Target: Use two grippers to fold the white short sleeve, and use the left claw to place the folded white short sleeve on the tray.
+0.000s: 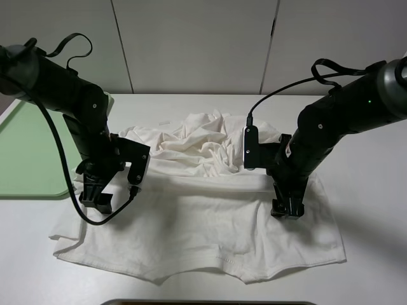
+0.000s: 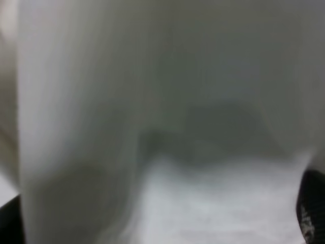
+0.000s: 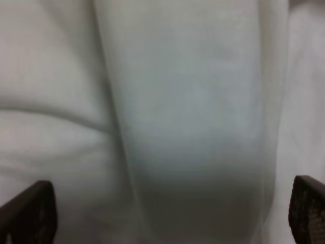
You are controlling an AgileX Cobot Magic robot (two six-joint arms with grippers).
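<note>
We have the large, wrinkled white cotton short sleeve (image 1: 203,222) lying on the white tabletop (image 1: 375,152) directly beneath both black pincer claws. Its flat hem half reaches beyond their tips and its bunched upper half sits behind them. The left claw (image 1: 95,196) is low over one side edge and the right claw (image 1: 287,208) is over the other.

Both have their jaws spread wide and clamp nothing. In the right wrist view the fingertips (image 3: 30,213) flank a soft ridge of cloth. The left wrist view is blurred, so we think, but cannot confirm, that cloth sits between that claw's fingertips too.

We judge the shirt light, limp and not fragile. It will sag, stretch and shed a layer if pinched thinly, so we would bite deep at matching side edges. The flat light-green plastic tray (image 1: 25,159) lies just outside the left claw.
</note>
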